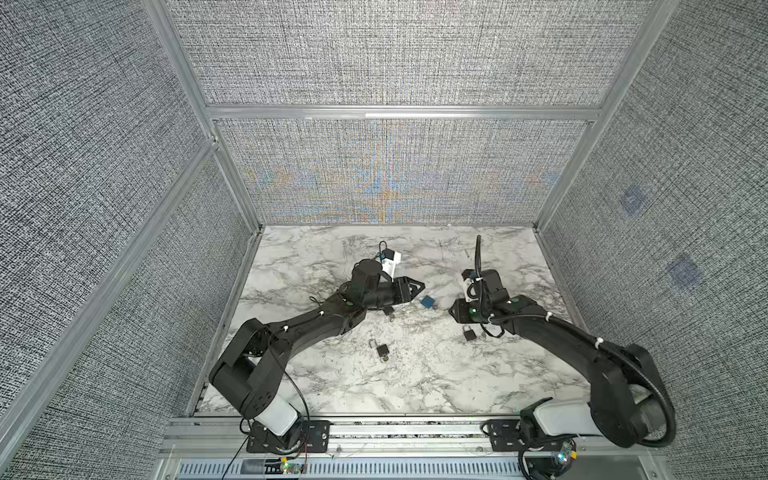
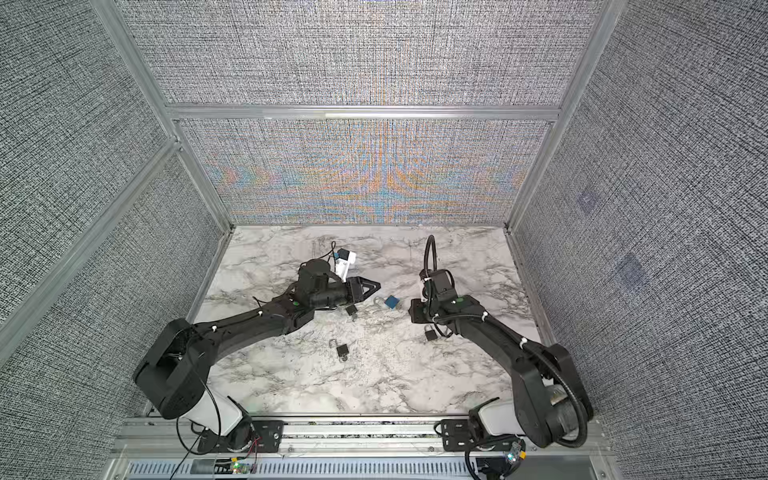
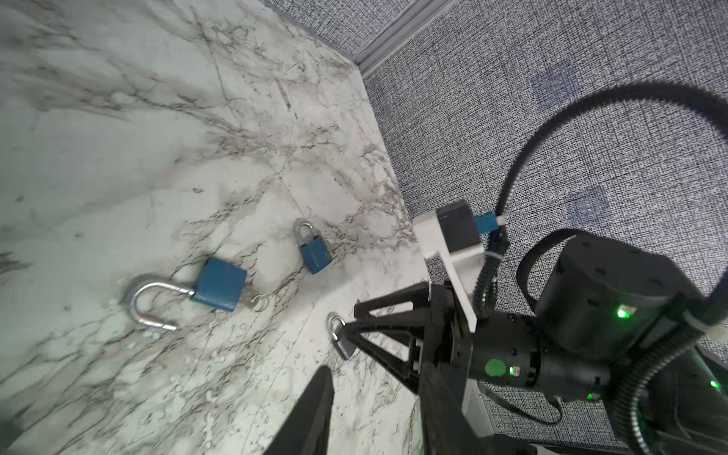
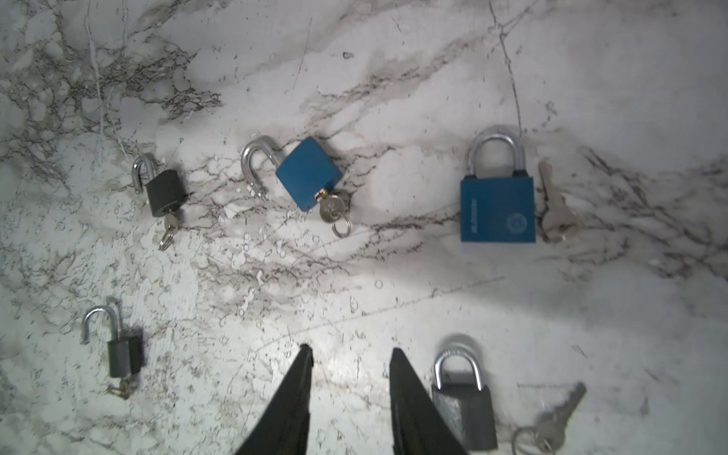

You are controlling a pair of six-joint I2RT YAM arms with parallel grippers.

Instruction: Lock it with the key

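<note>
The open blue padlock (image 4: 307, 173) is lying flat on the white, grey-veined marble tabletop (image 4: 591, 78), roughly between the two arms. Its square body is showing matte paint, and its polished steel shackle (image 4: 254, 161) is swung out into an open hook. A silver key (image 4: 330, 205) is sticking out of its base, carrying a thin wire ring (image 4: 340, 227).

The left gripper (image 1: 417, 286) is reaching in near that padlock from the left arm's side. Its black triangular strut fingers are standing slightly apart with only marble showing between them. The right gripper (image 4: 348, 350) is pointing down at bare marble on the robot's side of the open blue padlock. Its tapered black fingers (image 4: 291, 405) are parted and holding nothing.

On the left arm's side of the open blue padlock, a rounded black padlock (image 4: 165, 193) is lying unlatched with a key in it. A small dark padlock (image 4: 120, 356), also unlatched, is lying nearer the robot. On the right arm's side, a large blue padlock (image 4: 498, 208) is lying latched, with a flat loose key (image 4: 551, 208) just beside it. A scuffed grey padlock (image 4: 465, 413) is lying latched just beside one right finger, with a ringed key (image 4: 555, 423) near it.
</note>
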